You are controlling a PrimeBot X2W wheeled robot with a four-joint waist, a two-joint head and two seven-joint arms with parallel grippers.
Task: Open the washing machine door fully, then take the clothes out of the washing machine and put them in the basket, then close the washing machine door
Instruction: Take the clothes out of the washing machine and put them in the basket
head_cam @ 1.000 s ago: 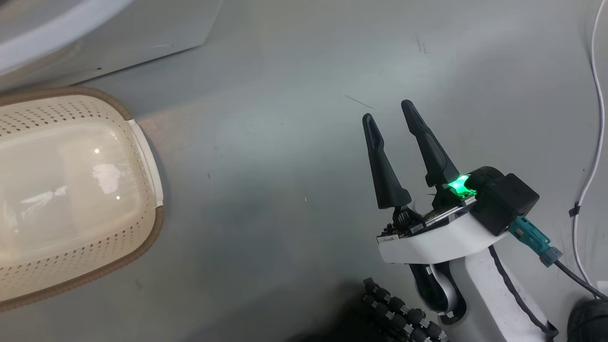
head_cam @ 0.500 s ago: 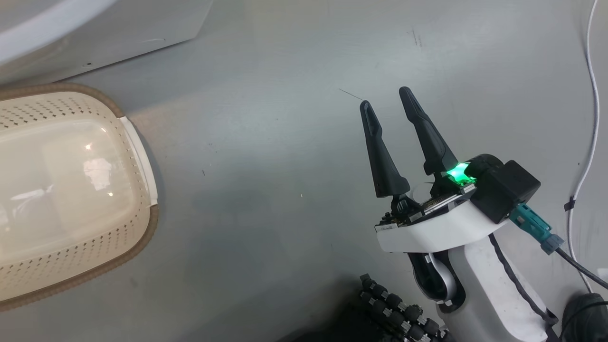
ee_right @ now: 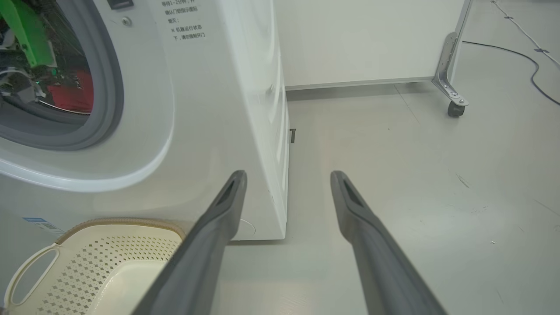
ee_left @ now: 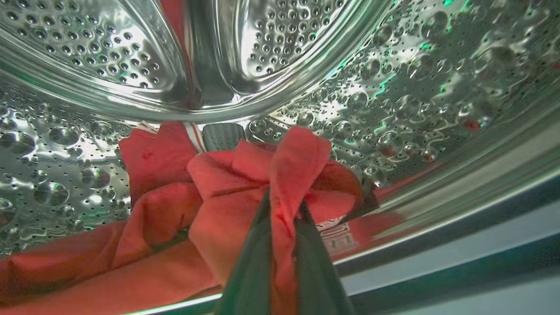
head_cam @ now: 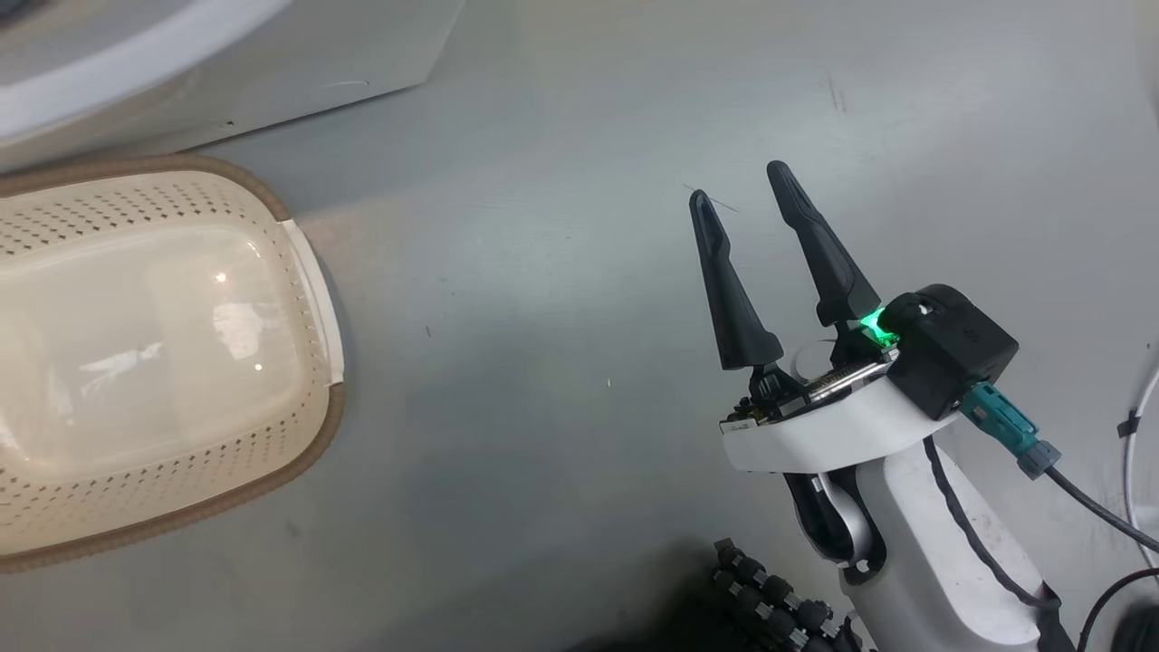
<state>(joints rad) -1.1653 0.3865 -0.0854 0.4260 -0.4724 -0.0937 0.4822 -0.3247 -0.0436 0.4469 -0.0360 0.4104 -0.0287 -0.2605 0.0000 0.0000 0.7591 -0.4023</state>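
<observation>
Clothes are down inside the washing machine, bunched red on the lower curve of its steel drum. The left gripper is in there with them. Its two dark fingers are pressed together on a fold of the red cloth, which is squeezed thin between them and blooms out past the tips. That pinched fold runs lengthways along the fingers, pointing toward the drum's back wall. The rest of the fabric spreads low and sideways along the drum's front lip and is cut off at the edge of the left wrist view, so I can't tell how long it is. A strip of white trim shows behind the bunch. A smear of white print mirrored in the steel beside it is too warped to read.

Seen from the right wrist, the machine's round opening inside the grey gasket holds a patch of red and something green I cannot make out.

The basket stands on the floor right at the foot of the machine's front, mouth up and glossy bottom showing, with one end cut off in the head view. The right gripper hangs over the floor off the machine's front corner, well apart from the basket — fingers spread wide, nothing between them.
</observation>
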